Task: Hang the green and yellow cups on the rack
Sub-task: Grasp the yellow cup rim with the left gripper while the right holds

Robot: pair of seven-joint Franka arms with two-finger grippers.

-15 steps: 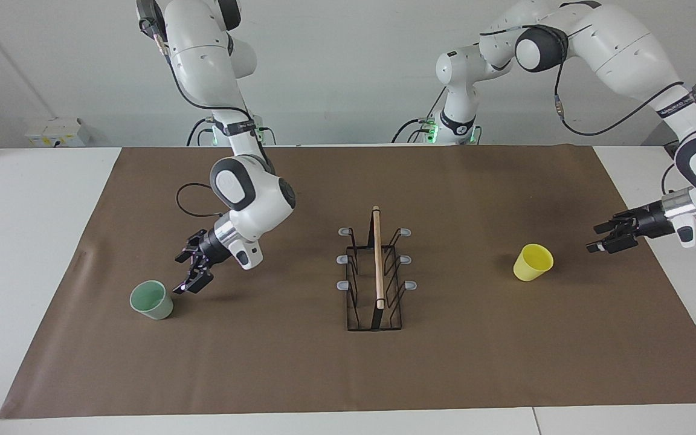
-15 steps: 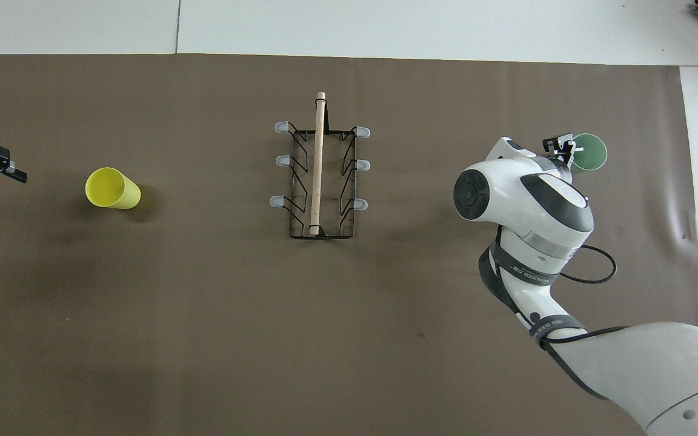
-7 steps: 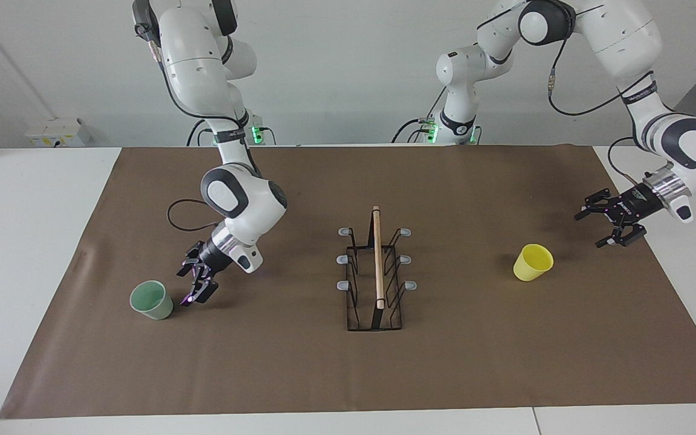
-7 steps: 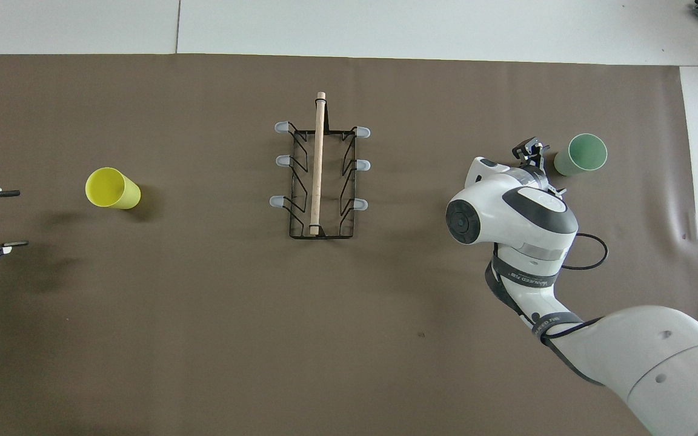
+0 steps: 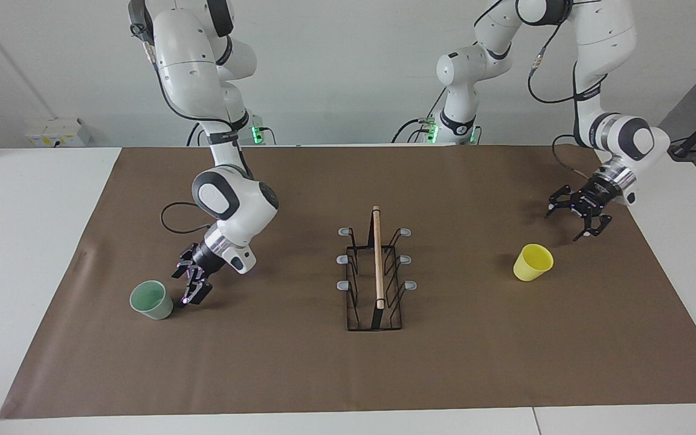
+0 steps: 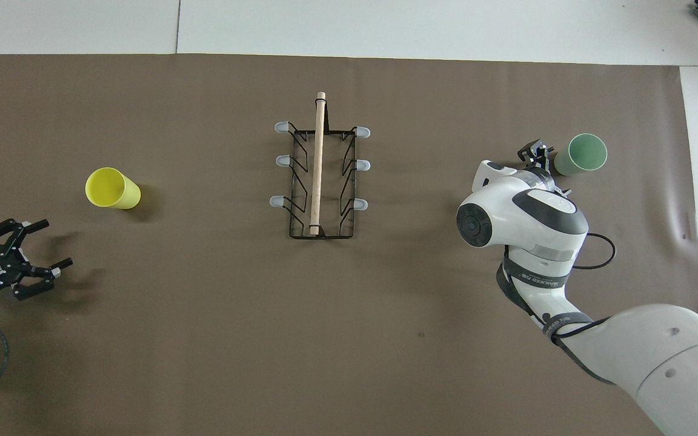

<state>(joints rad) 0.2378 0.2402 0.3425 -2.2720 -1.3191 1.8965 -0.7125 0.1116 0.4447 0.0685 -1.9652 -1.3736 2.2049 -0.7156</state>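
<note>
The mint green cup stands upright on the brown mat toward the right arm's end. My right gripper hangs open, low beside it on the rack's side, just apart from its wall. The yellow cup stands upright toward the left arm's end. My left gripper is open and empty over the mat beside the yellow cup, clear of it. The black wire rack, with its wooden rod on top, stands mid-table with nothing on its prongs.
The brown mat covers most of the white table. A black cable loops from the right wrist over the mat. A small box sits at the table's edge near the right arm's base.
My left gripper has swung in from near the mat's end and turned, now over the mat beside the yellow cup. My right gripper dropped slightly beside the green cup.
</note>
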